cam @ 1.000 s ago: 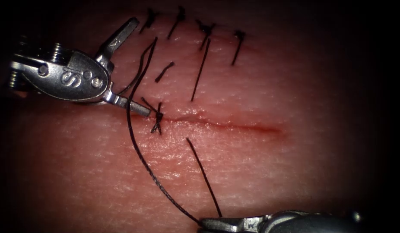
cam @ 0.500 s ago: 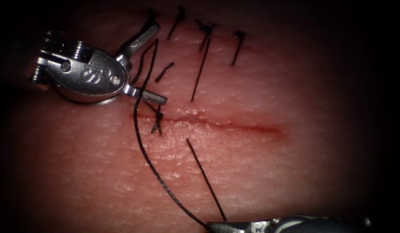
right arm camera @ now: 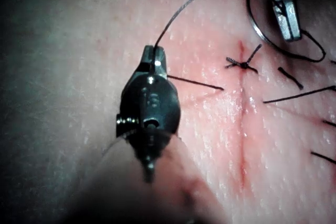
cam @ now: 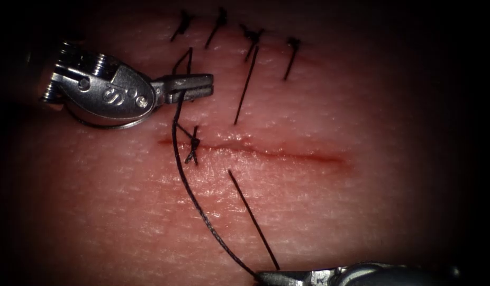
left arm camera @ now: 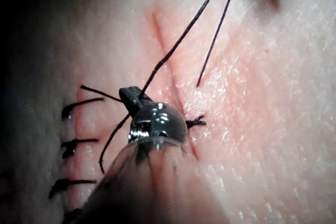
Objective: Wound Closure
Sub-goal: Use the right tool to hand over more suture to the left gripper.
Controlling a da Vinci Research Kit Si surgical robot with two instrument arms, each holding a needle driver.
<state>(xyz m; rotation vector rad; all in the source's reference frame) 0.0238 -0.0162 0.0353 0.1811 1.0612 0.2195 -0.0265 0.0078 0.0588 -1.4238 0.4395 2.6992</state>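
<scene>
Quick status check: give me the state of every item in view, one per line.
Left hand: shut on the thread.
Right hand: shut on the thread.
Thread: runs between the two hands, passing the knot.
Knot: tied at the cut's left end.
Cut: open right of the knot.

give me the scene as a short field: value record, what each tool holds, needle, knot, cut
left tool: jaws shut on the thread, above the cut
right tool: jaws shut on the same thread, at its near end
needle: thin curved wire under the left tool's wrist, probably the needle; not in the tissue
knot: tied at the left end of the cut
cut: open to the right of the knot, with red fluid along it
cut end of thread: one loose piece lying above the cut
</scene>
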